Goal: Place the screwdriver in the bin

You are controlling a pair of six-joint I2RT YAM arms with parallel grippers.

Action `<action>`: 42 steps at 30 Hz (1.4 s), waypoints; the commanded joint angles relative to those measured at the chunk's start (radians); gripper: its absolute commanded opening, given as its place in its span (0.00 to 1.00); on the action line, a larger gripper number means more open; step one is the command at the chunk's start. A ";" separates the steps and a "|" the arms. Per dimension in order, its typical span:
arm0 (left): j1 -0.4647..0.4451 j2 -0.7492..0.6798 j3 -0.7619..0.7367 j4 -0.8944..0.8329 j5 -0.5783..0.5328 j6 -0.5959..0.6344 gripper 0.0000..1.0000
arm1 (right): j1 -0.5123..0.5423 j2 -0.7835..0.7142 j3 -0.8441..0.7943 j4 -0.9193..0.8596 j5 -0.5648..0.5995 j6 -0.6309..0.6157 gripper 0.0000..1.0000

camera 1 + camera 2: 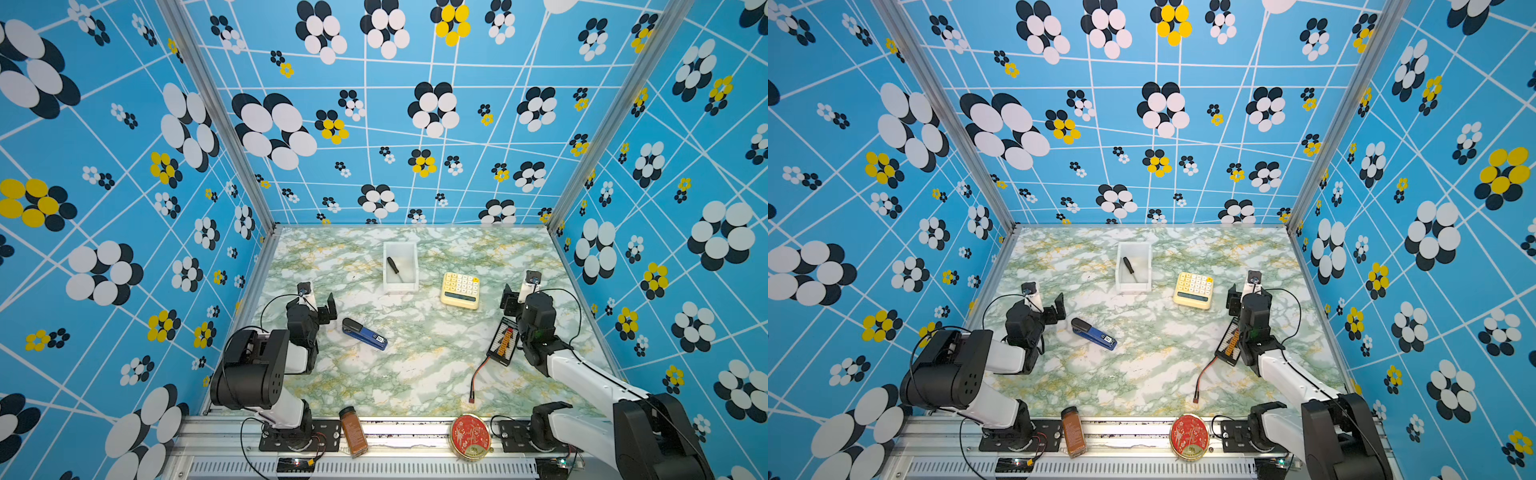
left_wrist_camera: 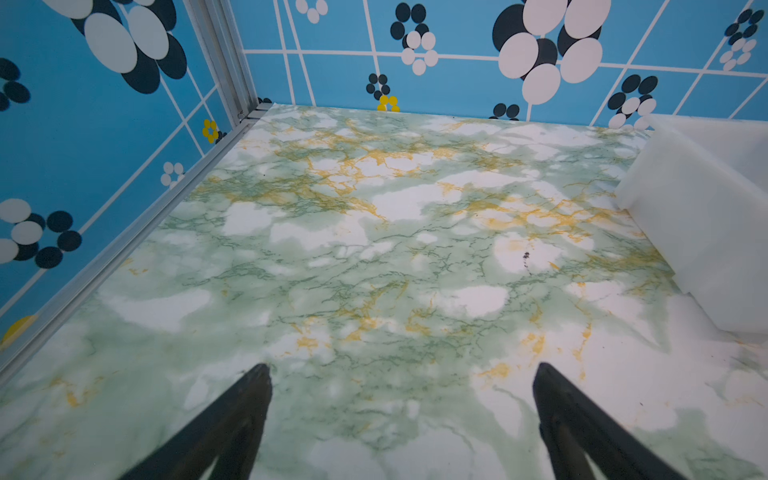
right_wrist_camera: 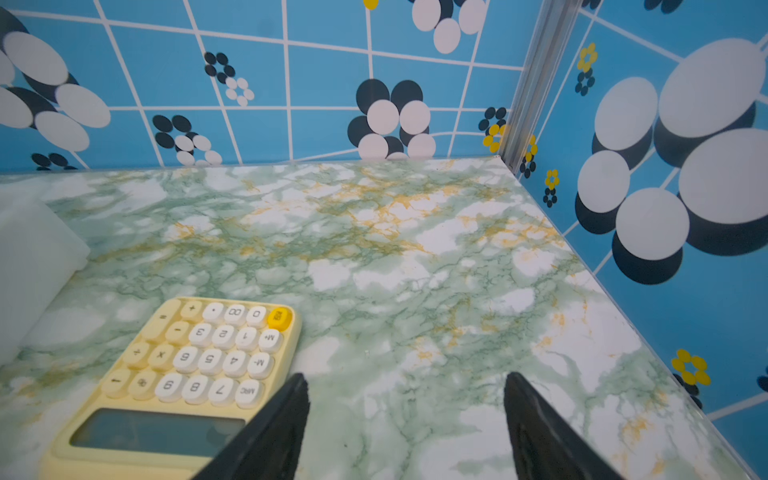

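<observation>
Both top views | screwdriver [image 1: 392, 266] inside bin [image 1: 400, 287] | calculator [image 1: 460, 290], stapler [image 1: 364, 333] apart from bin | left fingers [image 2: 232, 424] spread | right fingers [image 3: 536, 428] spread

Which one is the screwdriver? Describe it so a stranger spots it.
At the back middle of the marble table stands a white bin. Inside lies the screwdriver: black handle, thin silver shaft, far slimmer than the blue stapler outside.
</observation>
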 commanded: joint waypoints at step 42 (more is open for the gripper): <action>-0.002 0.035 -0.072 0.240 -0.089 -0.010 0.99 | -0.155 0.411 0.054 0.315 -0.243 -0.002 0.99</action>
